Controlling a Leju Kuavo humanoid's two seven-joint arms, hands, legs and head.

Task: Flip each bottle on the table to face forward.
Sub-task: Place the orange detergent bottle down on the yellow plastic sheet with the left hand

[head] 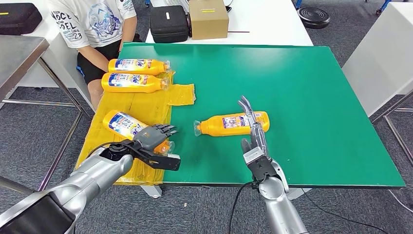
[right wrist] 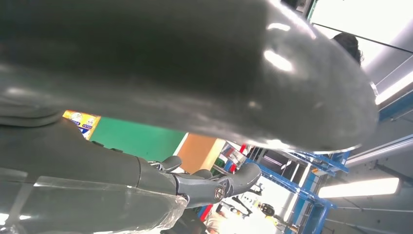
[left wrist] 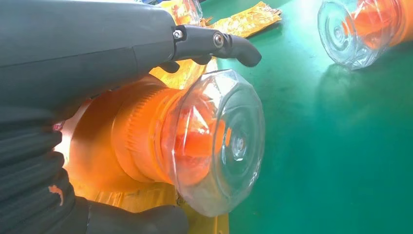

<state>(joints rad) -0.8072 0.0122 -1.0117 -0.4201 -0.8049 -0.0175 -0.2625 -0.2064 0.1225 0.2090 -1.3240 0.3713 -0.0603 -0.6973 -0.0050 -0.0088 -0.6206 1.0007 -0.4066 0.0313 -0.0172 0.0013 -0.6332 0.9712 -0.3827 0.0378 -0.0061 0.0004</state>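
Note:
Four orange bottles with clear caps lie on their sides. My left hand (head: 155,135) is open around the front-left bottle (head: 122,124) near its neck; the left wrist view has the fingers (left wrist: 219,44) above and the thumb below its clear cap (left wrist: 219,141). The middle bottle (head: 229,124) lies on the green table (head: 316,97), cap to the left. My right hand (head: 255,141) reaches over its base end with fingers stretched straight, holding nothing. Two more bottles (head: 139,66) (head: 134,83) lie at the back left, labels up. In the right wrist view, a strip of label (right wrist: 80,122) shows past the hand (right wrist: 195,63).
A crumpled yellow sheet (head: 146,105) covers the table's left side under three bottles. A seated person (head: 92,24) is beyond the back-left corner. A black case (head: 168,23) and a cardboard box (head: 208,18) stand on the white table behind. The green table's right half is bare.

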